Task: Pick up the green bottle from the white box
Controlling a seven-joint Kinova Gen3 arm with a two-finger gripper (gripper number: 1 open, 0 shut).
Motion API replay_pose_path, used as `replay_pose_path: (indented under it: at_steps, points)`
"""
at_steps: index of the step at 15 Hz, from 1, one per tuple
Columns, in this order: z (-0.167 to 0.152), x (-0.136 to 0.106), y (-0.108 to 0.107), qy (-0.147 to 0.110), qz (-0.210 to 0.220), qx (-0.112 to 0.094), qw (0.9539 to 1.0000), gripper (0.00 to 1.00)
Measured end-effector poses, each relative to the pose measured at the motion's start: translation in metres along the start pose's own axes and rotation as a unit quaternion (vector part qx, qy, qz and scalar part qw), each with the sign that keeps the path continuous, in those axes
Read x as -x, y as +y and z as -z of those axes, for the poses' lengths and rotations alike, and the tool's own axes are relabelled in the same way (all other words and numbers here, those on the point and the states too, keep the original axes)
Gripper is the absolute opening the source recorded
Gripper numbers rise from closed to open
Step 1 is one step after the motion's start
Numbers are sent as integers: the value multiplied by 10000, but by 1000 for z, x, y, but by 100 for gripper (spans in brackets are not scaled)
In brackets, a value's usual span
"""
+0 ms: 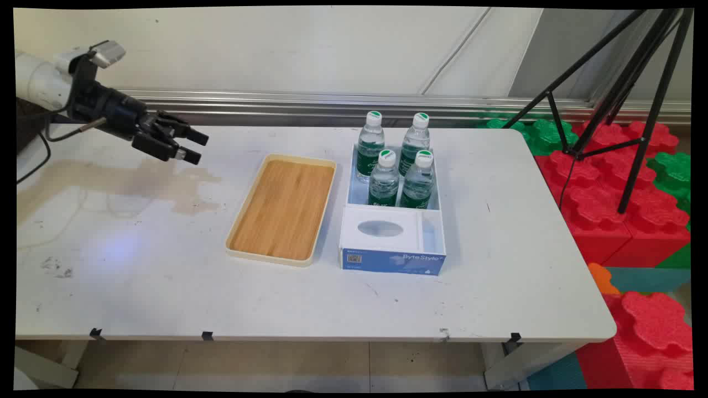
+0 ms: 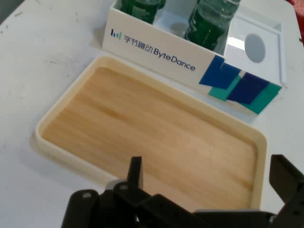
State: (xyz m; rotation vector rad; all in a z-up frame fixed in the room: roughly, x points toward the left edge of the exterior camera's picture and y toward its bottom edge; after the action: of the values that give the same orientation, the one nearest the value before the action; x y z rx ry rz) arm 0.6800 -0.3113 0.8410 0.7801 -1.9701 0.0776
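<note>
The black two-finger gripper hangs in the air above the left part of the white table, holding nothing. Its fingers stand apart, with a clear gap between them. It points toward the table's middle.

The thing nearest to it is the rectangular cream-rimmed tray with a wood-grain floor, which lies flat at the table's middle, well apart from the gripper. In the hand view, the tray fills most of the picture beyond the fingers.

Just beside the tray, on its right, stands a white cardboard box with blue printed sides. Its far compartment holds four clear plastic water bottles with green labels and green-and-white caps, all upright, two by two. Its near part is a white panel with an oval opening.
</note>
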Motion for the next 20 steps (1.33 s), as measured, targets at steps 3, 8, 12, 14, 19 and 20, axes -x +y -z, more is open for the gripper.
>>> replay_pose_path:
  at_steps: [3, 8, 12, 14, 19, 20]
  points:
    - [-18, -1, 2, 134, 29, 9, 9999, 100]
    - [-57, -6, 7, 361, -4, 23, 9993, 100]
    - [-92, -12, 7, 514, -162, 17, 9985, 100]
    - [-111, -16, 3, 597, -272, -2, 9978, 100]
    - [-158, -31, -6, 844, -516, -24, 9951, 100]
    - [-166, -35, -7, 898, -556, -14, 9944, 100]
